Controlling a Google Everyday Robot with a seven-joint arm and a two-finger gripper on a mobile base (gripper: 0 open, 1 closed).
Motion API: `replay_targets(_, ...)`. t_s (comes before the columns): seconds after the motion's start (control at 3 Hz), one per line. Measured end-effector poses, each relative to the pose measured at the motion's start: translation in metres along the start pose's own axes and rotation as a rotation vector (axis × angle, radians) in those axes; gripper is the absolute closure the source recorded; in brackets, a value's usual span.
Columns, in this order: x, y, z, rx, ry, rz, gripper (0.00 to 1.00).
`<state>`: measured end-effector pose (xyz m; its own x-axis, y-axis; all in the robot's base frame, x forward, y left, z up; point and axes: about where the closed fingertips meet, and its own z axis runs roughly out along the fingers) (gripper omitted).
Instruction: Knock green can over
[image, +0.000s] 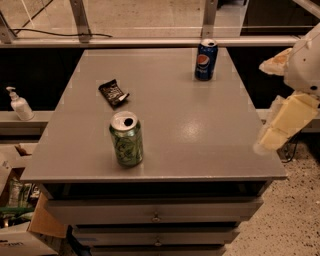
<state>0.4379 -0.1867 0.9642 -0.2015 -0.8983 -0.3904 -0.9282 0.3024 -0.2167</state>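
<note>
The green can (126, 139) stands upright on the grey table (200, 135), near the front edge and left of centre. It has a mottled green label and a silver top with an open pull-tab hole. My gripper (274, 131) hangs at the right side of the view, just beyond the table's right edge, on the cream and white arm (305, 65). It is far to the right of the green can and touches nothing.
A blue Pepsi can (205, 60) stands upright at the back right of the table. A small black snack wrapper (113, 93) lies behind the green can. A white pump bottle (19, 105) sits on a ledge at left. Boxes (20, 220) lie on the floor, lower left.
</note>
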Motion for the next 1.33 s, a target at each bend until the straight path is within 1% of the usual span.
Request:
replay_targets(0.33, -0.031, 0.02, 0.018, -0.04, -0.166, -0.006, 0.0)
replay_targets(0.67, -0.064, 0.048, 0.031, -0.103, -0.301, -0.028, 0.0)
replay_targets(1.0, -0.103, 0.083, 0.042, -0.187, -0.401, -0.061, 0.0)
replay_targets(1.33, -0.103, 0.083, 0.041, -0.186, -0.401, -0.061, 0.0)
